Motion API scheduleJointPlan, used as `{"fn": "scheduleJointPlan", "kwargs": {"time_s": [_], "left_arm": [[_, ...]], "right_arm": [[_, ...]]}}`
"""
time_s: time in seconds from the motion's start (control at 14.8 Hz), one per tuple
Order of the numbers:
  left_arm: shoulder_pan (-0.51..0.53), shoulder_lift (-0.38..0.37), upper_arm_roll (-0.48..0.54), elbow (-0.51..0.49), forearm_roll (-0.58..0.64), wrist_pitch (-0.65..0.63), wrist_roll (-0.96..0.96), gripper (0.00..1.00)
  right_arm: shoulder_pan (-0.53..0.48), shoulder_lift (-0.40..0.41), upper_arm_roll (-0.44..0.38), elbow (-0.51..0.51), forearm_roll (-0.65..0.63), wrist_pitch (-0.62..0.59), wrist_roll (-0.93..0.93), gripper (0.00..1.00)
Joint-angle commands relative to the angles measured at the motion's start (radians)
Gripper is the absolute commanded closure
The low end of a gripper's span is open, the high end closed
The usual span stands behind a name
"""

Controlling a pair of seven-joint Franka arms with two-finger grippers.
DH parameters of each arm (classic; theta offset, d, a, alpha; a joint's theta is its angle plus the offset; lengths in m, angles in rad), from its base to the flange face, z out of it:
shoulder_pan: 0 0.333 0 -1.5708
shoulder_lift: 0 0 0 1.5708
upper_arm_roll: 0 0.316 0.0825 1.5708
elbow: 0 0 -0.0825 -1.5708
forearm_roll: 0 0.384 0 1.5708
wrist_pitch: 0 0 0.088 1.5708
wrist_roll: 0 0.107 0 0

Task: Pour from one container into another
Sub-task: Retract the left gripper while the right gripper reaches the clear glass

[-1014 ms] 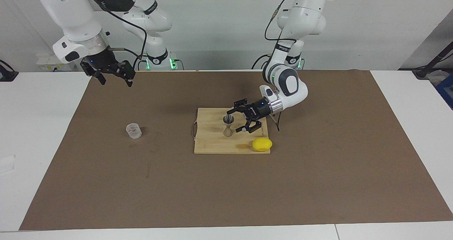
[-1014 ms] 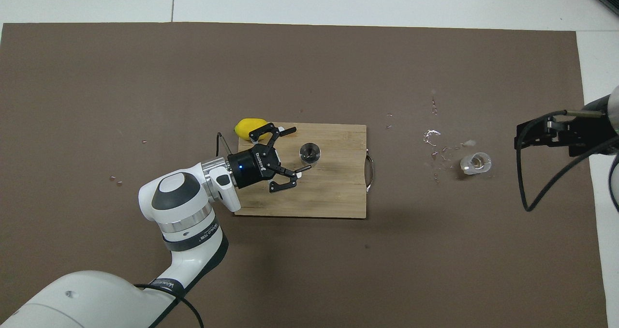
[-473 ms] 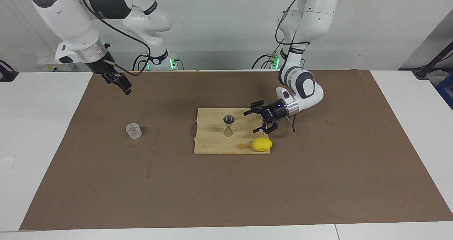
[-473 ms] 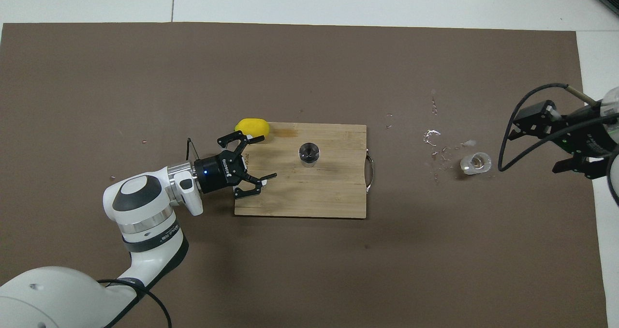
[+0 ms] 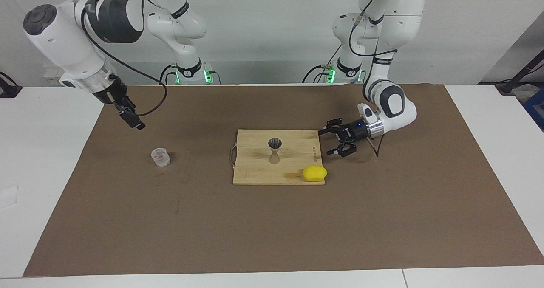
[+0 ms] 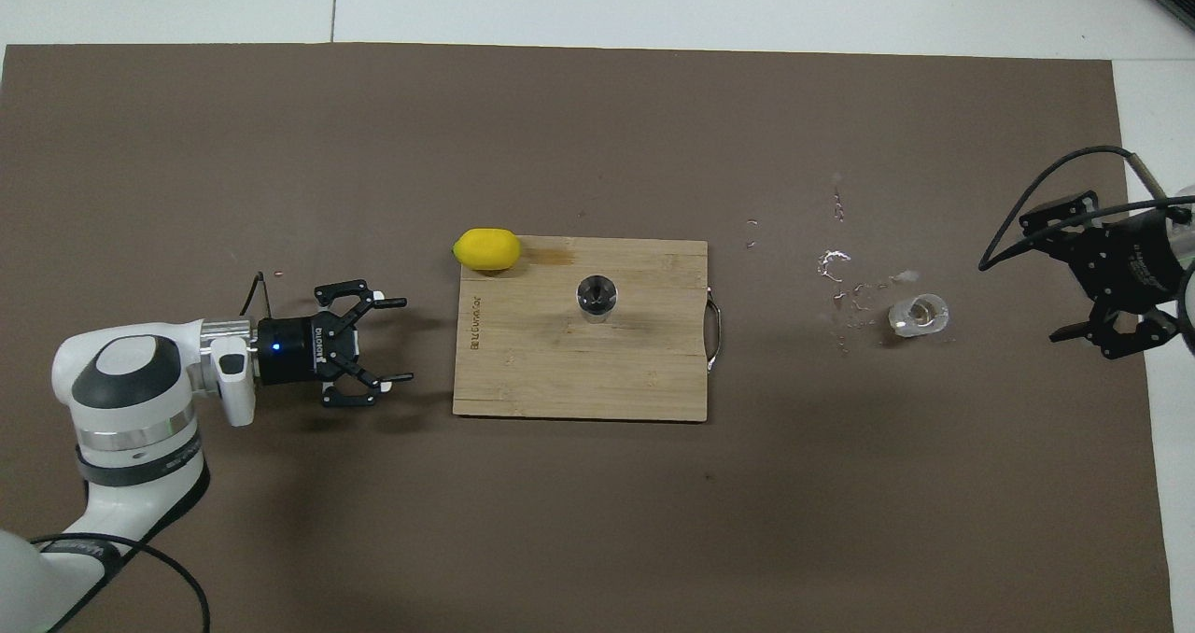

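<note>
The clear cup point(image 5: 160, 156) stands on the brown mat toward the right arm's end, also in the overhead view point(image 6: 919, 314). The grey metal jigger point(image 5: 274, 151) stands upright on the wooden board point(image 5: 255, 171), seen from above as a round mouth point(image 6: 597, 295). My left gripper point(image 5: 325, 142) is open and empty, low over the mat just off the board's edge toward the left arm's end point(image 6: 406, 341). My right gripper point(image 5: 137, 123) hangs raised and empty over the mat's edge, apart from the cup, and looks open from above point(image 6: 1041, 280).
A yellow lemon point(image 5: 314, 173) lies at the board's corner farther from the robots point(image 6: 486, 248). The board point(image 6: 523, 381) has a wire handle on its cup side. Small wet drops point(image 6: 840, 278) are scattered on the mat beside the cup.
My left gripper has drawn back from beside the jigger, off the board toward the left arm's end, staying open. My right arm has swung and turned its wrist, lowering its gripper a little.
</note>
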Motion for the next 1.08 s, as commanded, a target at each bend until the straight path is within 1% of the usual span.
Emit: {"fn": "scheduleJointPlan", "kwargs": {"time_s": [0.0,0.2,0.41,0.47,0.54,0.68,0.74,0.88,1.01], "left_arm": [[0.081,-0.007,-0.007,0.065,0.188,-0.070,-0.083,0.00],[0.170,0.017,-0.007,0.182,0.417,-0.185,-0.241,0.00],[0.205,0.050,-0.006,0.350,0.604,-0.304,-0.366,0.00],[0.207,0.051,-0.006,0.402,0.668,-0.346,-0.434,0.00],[0.211,0.057,-0.007,0.458,0.724,-0.383,-0.497,0.00],[0.205,0.057,-0.006,0.553,0.804,-0.428,-0.598,0.00],[0.193,0.050,-0.006,0.588,0.850,-0.439,-0.643,0.00],[0.175,0.021,-0.013,0.642,0.933,-0.439,-0.809,0.00],[0.132,-0.019,-0.015,0.668,0.999,-0.445,-0.934,0.00]], "right_arm": [[-0.083,0.084,0.008,-0.012,0.079,0.085,0.016,0.00],[-0.088,0.138,0.008,-0.015,0.113,0.127,0.019,0.00],[-0.110,0.186,0.008,-0.015,0.129,0.164,0.034,0.00],[-0.124,0.204,0.008,-0.019,0.150,0.182,0.034,0.00],[-0.129,0.206,0.008,-0.042,0.164,0.211,0.036,0.00],[-0.126,0.218,0.009,-0.058,0.196,0.243,0.036,0.00],[-0.126,0.241,0.009,-0.058,0.216,0.248,0.033,0.00],[-0.134,0.282,0.009,-0.059,0.248,0.265,-0.011,0.00],[-0.141,0.308,0.009,-0.079,0.326,0.268,-0.041,0.00]]}}
